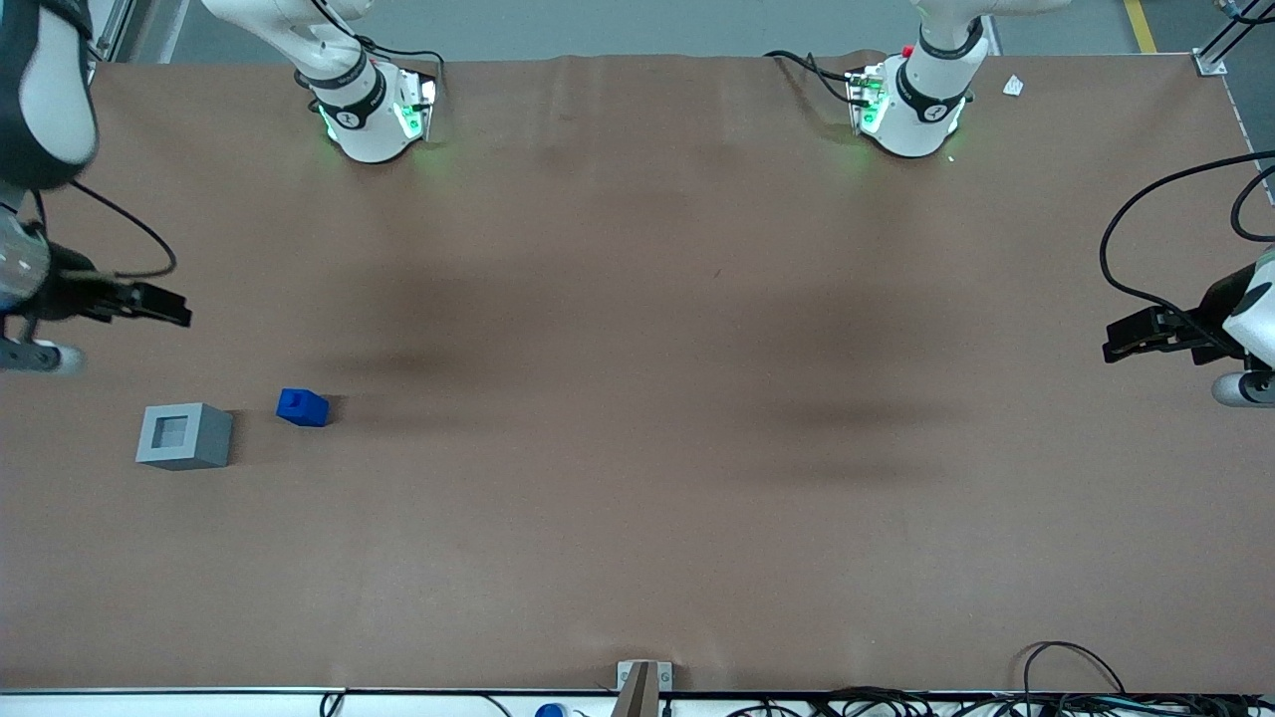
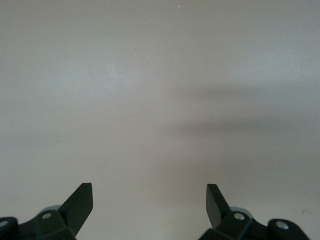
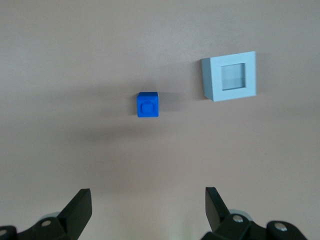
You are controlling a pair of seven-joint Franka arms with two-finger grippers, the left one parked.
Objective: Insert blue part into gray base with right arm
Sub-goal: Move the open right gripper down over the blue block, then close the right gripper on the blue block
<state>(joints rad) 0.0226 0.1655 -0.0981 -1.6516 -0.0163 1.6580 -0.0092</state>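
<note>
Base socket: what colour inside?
Light gray, like the rest of the base; right wrist view shows it best. The tool hangs open above the table, apart from it.

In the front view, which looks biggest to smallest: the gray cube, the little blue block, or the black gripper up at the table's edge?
1. gripper, open, raised above the table; being closer to the camera may enlarge it
2. gray base
3. blue part

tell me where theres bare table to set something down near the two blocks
The only crowded spot is the narrow strip between the blue part and the gray base, which sit apart. The brown table is bare nearer the front camera than both, and all the way toward the parked arm's end. The open end effector hangs above the table, nearer the camera than both blocks.
</note>
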